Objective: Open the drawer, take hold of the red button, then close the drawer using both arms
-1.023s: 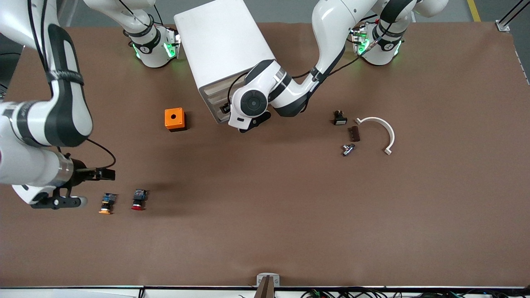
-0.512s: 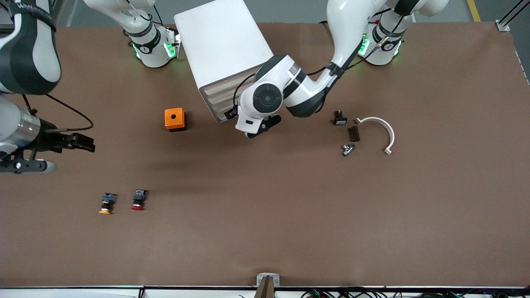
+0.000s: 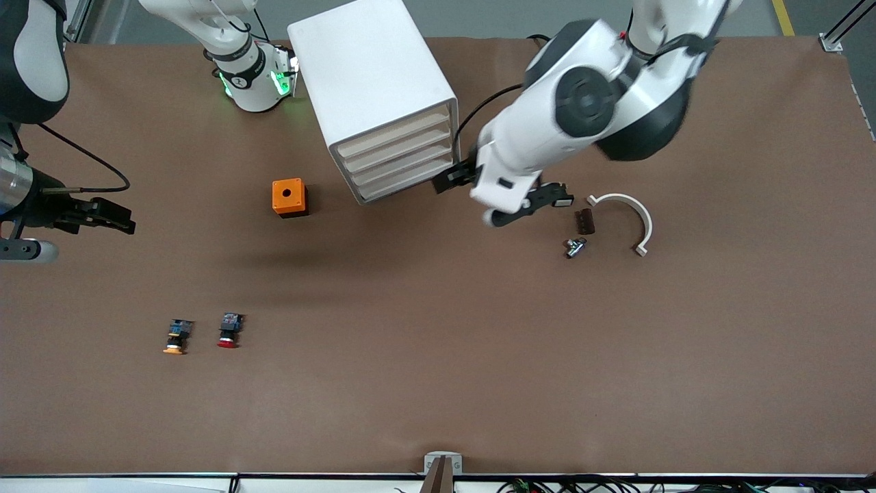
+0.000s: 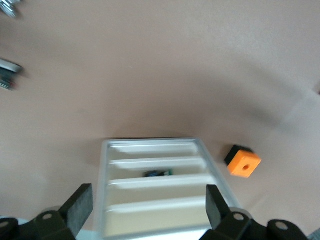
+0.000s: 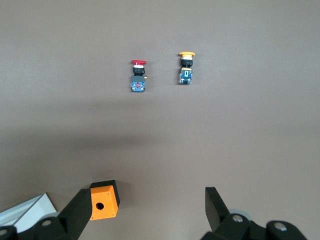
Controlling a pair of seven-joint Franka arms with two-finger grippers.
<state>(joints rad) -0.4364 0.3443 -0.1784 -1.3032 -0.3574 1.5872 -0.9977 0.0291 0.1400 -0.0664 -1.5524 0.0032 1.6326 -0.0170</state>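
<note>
Red-headed button (image 3: 228, 331) lying on its side on the brown bench (image 3: 438, 356), toward the right arm's end and nearer the front camera than everything else but its twin; also seen in the right wrist view (image 5: 138, 75). Just beside it, apart, an orange-yellow-headed button (image 3: 178, 337), a little closer to the right arm's end. Farther from the camera, an orange cube (image 3: 289, 197) with a round hole, standing near the white cabinet (image 3: 373, 82). Four cream-fronted drawers stacked in the cabinet, all flush and closed in the front view; which drawer (image 3: 400, 161) belongs to the task cannot be told.

Left gripper (image 3: 506, 198) up in the air over the bench beside the cabinet's drawer fronts, fingers (image 4: 77, 207) spread wide and released, grasping nothing. Right gripper (image 3: 102, 216) raised over the bench at the right arm's end, fingers (image 5: 80, 210) likewise spread apart and empty, with the two buttons visible below in its wrist view.

Toward the left arm's end: a small black part (image 3: 562, 197), a dark brown block (image 3: 584, 221), a small metal piece (image 3: 575, 246) and a white curved bracket (image 3: 626, 219), grouped near each other on the bench.
</note>
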